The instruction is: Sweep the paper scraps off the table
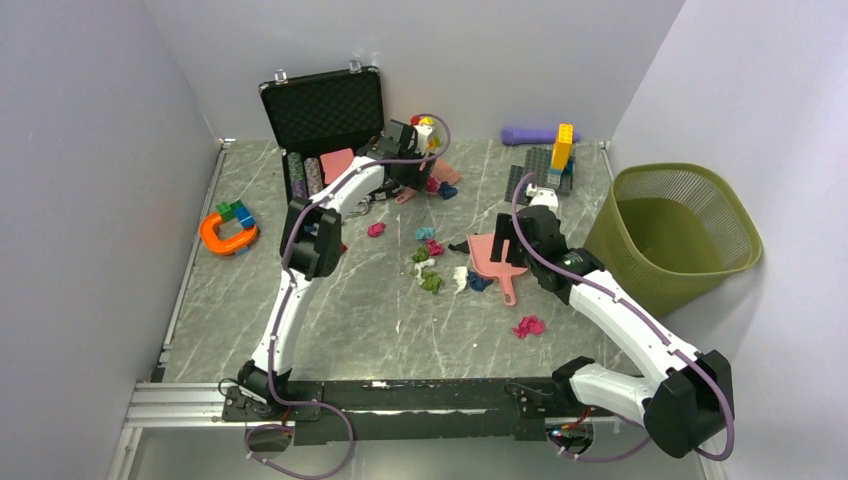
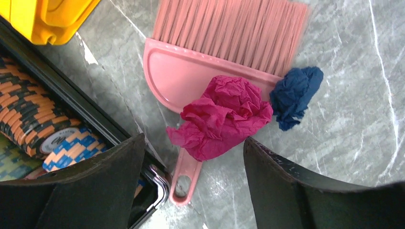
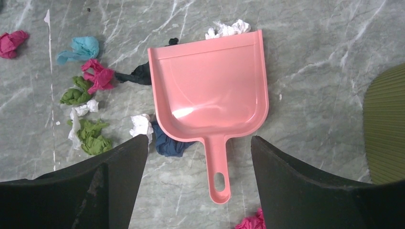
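Paper scraps lie on the marble table [image 1: 380, 320]. A cluster [image 1: 428, 262] sits mid-table, with single magenta wads to its right [image 1: 528, 326] and left [image 1: 376, 229]. My left gripper [image 2: 193, 148] is open and empty above the handle of a pink brush [image 2: 191, 71]. A magenta wad [image 2: 224, 117] lies on that handle, with a navy wad [image 2: 296, 95] beside it. My right gripper [image 3: 198, 143] is open and empty above the handle of a pink dustpan [image 3: 210, 90]. Teal [image 3: 81, 47], green [image 3: 93, 136], white [image 3: 142, 125] and navy [image 3: 169, 145] wads lie left of the pan.
An open black case [image 1: 322, 110] with poker chips [image 1: 305, 178] stands at the back, close to my left gripper [image 1: 405, 160]. A green mesh bin [image 1: 680, 235] stands at the right. Building bricks [image 1: 555, 160] are at the back right and an orange toy [image 1: 228, 232] at the left.
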Action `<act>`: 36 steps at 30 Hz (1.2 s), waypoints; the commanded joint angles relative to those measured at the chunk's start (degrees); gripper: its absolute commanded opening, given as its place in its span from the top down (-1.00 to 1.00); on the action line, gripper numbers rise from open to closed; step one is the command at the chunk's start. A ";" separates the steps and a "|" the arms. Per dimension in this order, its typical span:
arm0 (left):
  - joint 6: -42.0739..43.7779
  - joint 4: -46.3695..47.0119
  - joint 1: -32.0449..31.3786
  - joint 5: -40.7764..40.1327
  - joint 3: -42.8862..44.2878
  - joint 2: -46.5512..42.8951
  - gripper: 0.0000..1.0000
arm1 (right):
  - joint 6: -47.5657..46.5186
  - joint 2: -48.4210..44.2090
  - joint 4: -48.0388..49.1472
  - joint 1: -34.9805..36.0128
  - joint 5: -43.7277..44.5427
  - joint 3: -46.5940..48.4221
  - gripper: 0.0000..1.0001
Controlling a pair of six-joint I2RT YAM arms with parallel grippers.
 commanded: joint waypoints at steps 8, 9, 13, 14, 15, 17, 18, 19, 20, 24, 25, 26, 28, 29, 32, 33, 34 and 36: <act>-2.25 -6.73 0.38 4.24 5.55 3.57 -0.48 | 0.47 -0.74 3.00 -0.12 -0.92 2.13 -0.64; -2.52 -7.97 0.36 4.26 5.84 4.04 -0.47 | 0.59 -0.92 3.02 -0.16 -1.13 2.13 -0.64; -4.11 -13.20 0.35 4.78 5.96 5.31 -0.37 | 1.12 -1.29 3.03 -0.12 -1.92 2.12 -0.63; -4.51 -14.00 0.35 5.44 4.92 5.17 -0.21 | 1.21 -1.34 3.02 -0.18 -2.08 2.12 -0.63; -4.89 -14.77 0.35 6.03 3.75 4.90 -0.11 | 1.36 -1.47 3.02 -0.11 -2.22 2.12 -0.63; -5.68 -15.19 0.40 6.28 0.88 3.68 0.03 | 1.56 -1.73 2.87 -0.14 -2.54 2.16 -0.63; -5.90 -15.17 0.32 6.25 -0.48 3.00 0.04 | 1.65 -1.88 2.85 -0.14 -2.81 2.13 -0.62; -5.99 -15.18 0.32 5.95 -1.58 2.41 0.01 | 1.80 -2.07 2.84 -0.14 -2.97 2.06 -0.62; -6.05 -15.36 0.17 4.65 -2.47 2.09 0.00 | 1.89 -2.31 2.84 -0.14 -3.14 1.97 -0.62; -5.40 -17.16 -0.79 2.39 -3.53 1.42 0.01 | 2.20 -3.29 2.76 -0.15 -3.59 1.61 -0.62; -5.46 -17.28 -1.13 2.37 -4.53 0.89 0.03 | 2.28 -3.50 2.69 -0.14 -3.65 1.60 -0.62; -5.64 -16.81 -1.61 2.28 -6.48 -0.18 0.05 | 2.37 -3.74 2.57 -0.21 -3.67 1.48 -0.62; -6.23 -14.99 -2.78 1.49 -11.44 -2.74 0.05 | 2.38 -3.93 2.53 -0.15 -3.61 1.38 -0.62; -6.83 -14.29 -3.32 0.87 -13.81 -4.09 0.06 | 2.40 -4.06 2.51 -0.14 -3.65 1.34 -0.62; -8.91 -13.56 -4.36 0.73 -19.35 -6.98 0.09 | 2.38 -4.11 2.33 -0.16 -3.76 1.42 -0.62; -9.55 -13.92 -4.61 0.82 -20.56 -7.77 0.10 | 2.38 -4.11 2.27 -0.14 -3.84 1.42 -0.62; -10.17 -14.18 -4.85 0.98 -21.97 -8.65 0.12 | 2.30 -4.26 2.25 -0.18 -3.93 1.42 -0.62; -11.15 -13.68 -6.08 0.27 -25.77 -11.46 0.14 | 2.25 -4.32 2.31 -0.17 -4.03 1.26 -0.62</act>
